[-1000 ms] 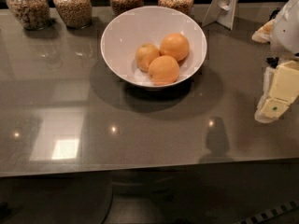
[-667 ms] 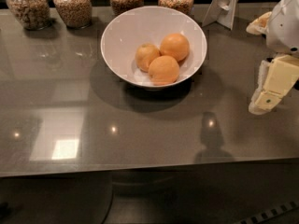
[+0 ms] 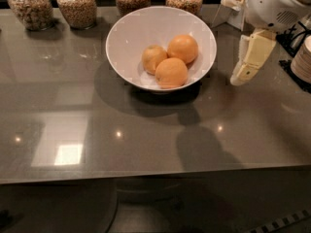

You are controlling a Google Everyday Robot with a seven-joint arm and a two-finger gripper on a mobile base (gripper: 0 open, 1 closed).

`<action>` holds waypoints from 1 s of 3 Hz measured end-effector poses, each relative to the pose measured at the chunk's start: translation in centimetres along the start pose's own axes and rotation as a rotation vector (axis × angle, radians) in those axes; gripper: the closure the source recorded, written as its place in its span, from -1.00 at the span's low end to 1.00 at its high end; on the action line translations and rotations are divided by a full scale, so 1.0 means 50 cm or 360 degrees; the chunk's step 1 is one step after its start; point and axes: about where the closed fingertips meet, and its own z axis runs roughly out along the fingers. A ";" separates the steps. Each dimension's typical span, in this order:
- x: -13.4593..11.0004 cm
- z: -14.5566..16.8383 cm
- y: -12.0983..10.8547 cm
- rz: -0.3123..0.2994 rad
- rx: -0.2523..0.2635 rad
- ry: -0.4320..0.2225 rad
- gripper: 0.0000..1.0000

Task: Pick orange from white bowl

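Since the earlier frames the cream two-finger gripper (image 3: 241,78) has travelled left and up, closing on the bowl's right side; it now hangs just right of the rim, above the counter, touching nothing. Its fingers are spread.

The large glossy white round bowl (image 3: 127,38) holds three fruits in contact. The target, the round deep-orange orange (image 3: 171,72), sits at the front, against the paler yellowish fruit (image 3: 153,58) and the lighter orange fruit (image 3: 183,48) behind.

Step in hand: approach. Judgement: come over the rim from above and descend vertically onto the front fruit, fingers straddling its widest part, clear of both neighbours; smooth skin may slip, so grip centred.

Surface: glossy grey stone counter (image 3: 73,125), reflective. Four glass jars of grains (image 3: 76,5) line the back edge; stacked white plates (image 3: 303,59) at the right.
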 end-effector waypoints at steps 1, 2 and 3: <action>-0.048 0.034 -0.095 -0.0128 0.0036 -0.0078 -1.00; -0.048 0.034 -0.094 -0.0128 0.0034 -0.0077 -1.00; -0.046 0.041 -0.113 -0.0213 0.0060 -0.0019 -1.00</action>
